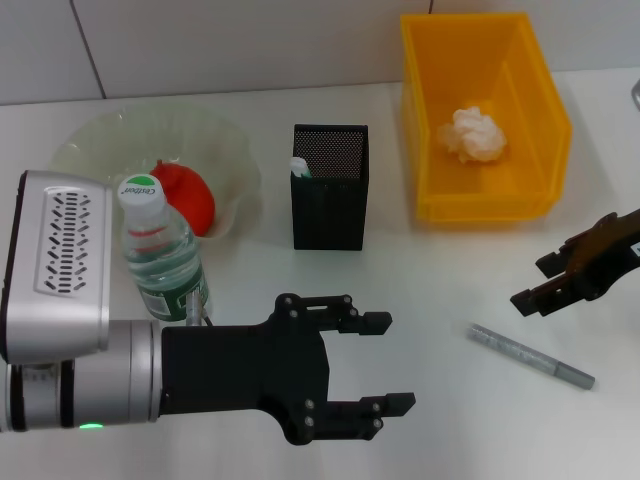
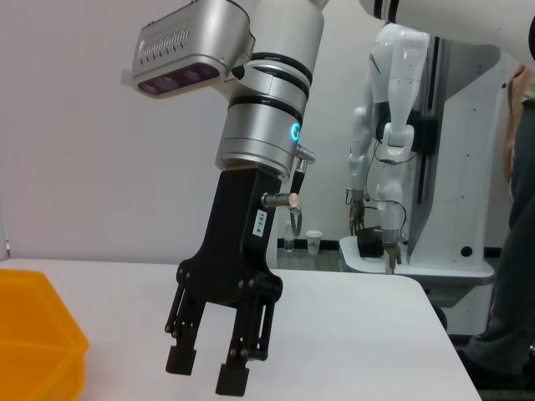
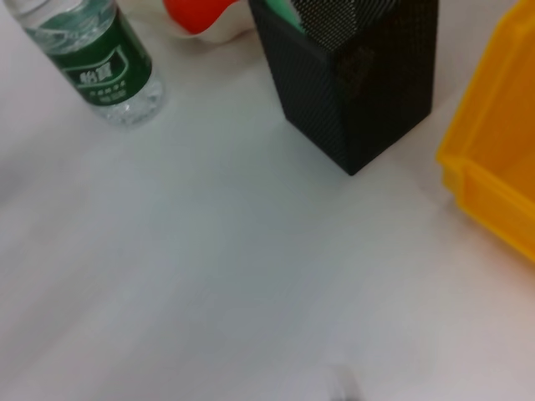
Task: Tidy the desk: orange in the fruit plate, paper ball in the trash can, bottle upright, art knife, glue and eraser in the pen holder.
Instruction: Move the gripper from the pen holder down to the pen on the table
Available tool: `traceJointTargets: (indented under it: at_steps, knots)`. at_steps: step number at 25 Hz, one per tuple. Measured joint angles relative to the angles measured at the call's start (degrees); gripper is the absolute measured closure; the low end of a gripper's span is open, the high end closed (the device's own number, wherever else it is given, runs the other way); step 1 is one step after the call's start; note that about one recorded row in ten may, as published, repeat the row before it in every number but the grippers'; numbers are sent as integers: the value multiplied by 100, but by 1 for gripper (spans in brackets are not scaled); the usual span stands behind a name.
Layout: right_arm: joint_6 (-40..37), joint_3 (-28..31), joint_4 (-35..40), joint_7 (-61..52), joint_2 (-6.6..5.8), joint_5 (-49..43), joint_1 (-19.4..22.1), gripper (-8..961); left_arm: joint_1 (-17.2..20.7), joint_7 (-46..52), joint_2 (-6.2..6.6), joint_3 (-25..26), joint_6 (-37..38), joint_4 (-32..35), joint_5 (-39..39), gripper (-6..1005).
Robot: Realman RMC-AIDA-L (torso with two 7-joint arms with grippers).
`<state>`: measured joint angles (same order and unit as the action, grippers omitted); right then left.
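Observation:
The orange (image 1: pixel 186 194) lies in the pale-green fruit plate (image 1: pixel 100 135). The bottle (image 1: pixel 160 255) stands upright in front of the plate. The paper ball (image 1: pixel 473 135) lies in the yellow trash can (image 1: pixel 485 205). The black mesh pen holder (image 1: pixel 330 190) holds a white-and-green glue stick (image 1: pixel 299 167). A grey art knife (image 1: pixel 530 356) lies flat on the table at the front right. My right gripper (image 1: pixel 532 282) hovers open and empty just above and beside the knife. My left gripper (image 1: pixel 390 362) is open and empty, in front of the bottle. The eraser is out of view.
The right wrist view shows the bottle (image 3: pixel 96 63), the orange (image 3: pixel 196 12), the pen holder (image 3: pixel 359 83) and a corner of the trash can (image 3: pixel 497 184). The left wrist view shows the right gripper (image 2: pixel 206 370) above the white table, and the trash can (image 2: pixel 33 342).

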<state>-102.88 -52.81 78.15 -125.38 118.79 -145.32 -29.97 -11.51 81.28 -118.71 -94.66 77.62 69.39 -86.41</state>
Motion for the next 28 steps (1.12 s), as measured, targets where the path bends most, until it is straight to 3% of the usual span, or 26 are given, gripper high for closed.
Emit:
traceJointTargets:
  at_steps: [28]
  knots:
    - [388,-1107,-193,64,13,-188,12,291,-153,-14,6,1,-10,-200,-10,302]
